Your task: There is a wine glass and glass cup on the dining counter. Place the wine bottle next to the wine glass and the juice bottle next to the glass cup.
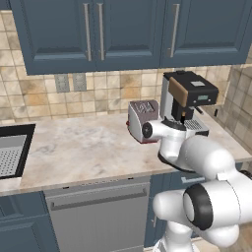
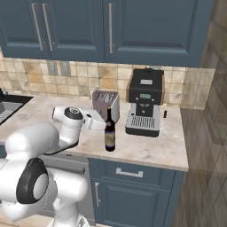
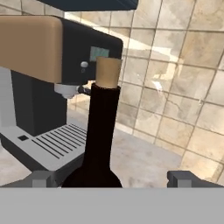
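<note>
The wine bottle (image 2: 110, 133) is dark and slim with a tan cap, and it stands upright near the front edge of the wall counter (image 2: 150, 148), in front of the toaster. In the hand view its neck and shoulder (image 3: 103, 131) rise close up between my two fingertips. My gripper (image 3: 111, 178) is open around the bottle's shoulder, with a gap on both sides and neither finger touching it. From the right base view the gripper (image 2: 102, 124) reaches the bottle from the left. The wine glass, glass cup, juice bottle and dining counter are out of view.
A silver and red toaster (image 2: 105, 104) stands just behind the bottle. A black and tan coffee machine (image 2: 144, 102) is close on its right. A tiled side wall (image 2: 213, 133) ends the counter on the right. A sink (image 1: 12, 147) lies far left, and blue cabinets (image 1: 98, 34) hang overhead.
</note>
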Controlling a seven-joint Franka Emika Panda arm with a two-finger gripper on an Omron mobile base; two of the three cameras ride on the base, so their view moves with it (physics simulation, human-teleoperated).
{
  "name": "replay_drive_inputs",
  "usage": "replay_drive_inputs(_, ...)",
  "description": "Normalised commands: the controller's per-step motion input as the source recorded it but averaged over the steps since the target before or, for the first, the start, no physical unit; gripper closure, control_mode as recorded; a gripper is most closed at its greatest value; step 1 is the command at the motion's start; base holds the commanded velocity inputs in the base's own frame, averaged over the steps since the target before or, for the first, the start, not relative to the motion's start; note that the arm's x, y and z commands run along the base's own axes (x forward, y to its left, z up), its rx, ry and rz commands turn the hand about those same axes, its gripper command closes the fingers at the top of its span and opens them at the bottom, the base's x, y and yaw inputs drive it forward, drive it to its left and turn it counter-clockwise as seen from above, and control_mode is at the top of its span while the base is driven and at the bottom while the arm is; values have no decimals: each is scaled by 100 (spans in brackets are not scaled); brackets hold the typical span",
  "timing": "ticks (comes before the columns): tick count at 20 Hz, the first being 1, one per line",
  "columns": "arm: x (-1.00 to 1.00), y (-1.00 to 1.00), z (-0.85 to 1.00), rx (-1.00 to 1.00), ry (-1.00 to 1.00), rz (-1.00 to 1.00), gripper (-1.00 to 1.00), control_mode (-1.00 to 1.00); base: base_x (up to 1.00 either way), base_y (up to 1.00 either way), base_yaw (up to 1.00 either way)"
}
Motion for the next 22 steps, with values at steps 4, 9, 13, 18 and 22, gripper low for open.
replay_drive_inputs(4, 6, -3, -15, 0, 0, 3, -100, -100, 0, 0, 0)
replay_drive_inputs(9, 9, -7, -13, 0, 0, 3, -100, -100, 0, 0, 0)
replay_drive_inputs(13, 10, -5, -12, 0, 0, 2, -100, -100, 0, 0, 0)
replay_drive_inputs(18, 8, -8, -11, 0, 0, 3, -100, -100, 0, 0, 0)
replay_drive_inputs(22, 7, -2, -16, 0, 0, 2, -100, -100, 0, 0, 0)
